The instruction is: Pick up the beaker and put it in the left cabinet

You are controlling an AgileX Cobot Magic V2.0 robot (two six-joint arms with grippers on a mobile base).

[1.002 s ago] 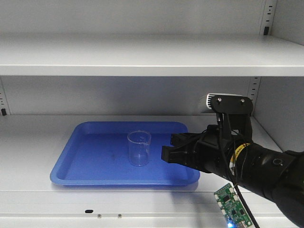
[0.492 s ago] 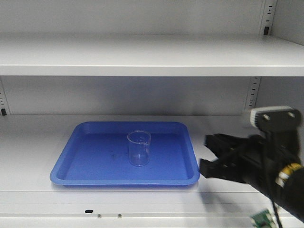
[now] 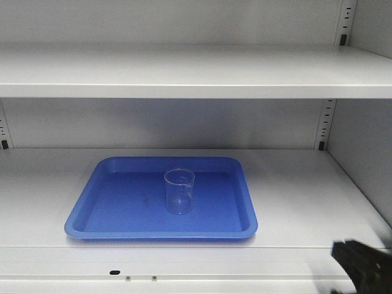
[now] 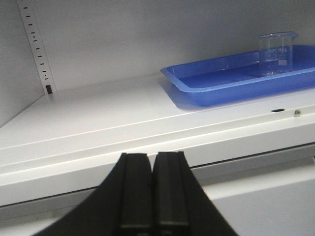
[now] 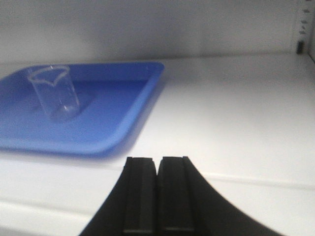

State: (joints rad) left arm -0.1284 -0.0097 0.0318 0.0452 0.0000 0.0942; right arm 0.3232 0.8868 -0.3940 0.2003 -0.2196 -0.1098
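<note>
One beaker [image 3: 179, 191] stands upright near the middle of a blue tray [image 3: 110, 208] on the left cabinet's [image 3: 184, 73] lower shelf [image 3: 300, 196]. Its graduation marks are too faint to read. Front view catches only a blurred black piece of the right gripper [image 3: 361, 269], cut off at the lower right corner. Each wrist view shows what it cannot: the right gripper [image 5: 157, 196] and left gripper [image 4: 153, 191] both have jaws pressed together, holding nothing, before the shelf's front edge.
</note>
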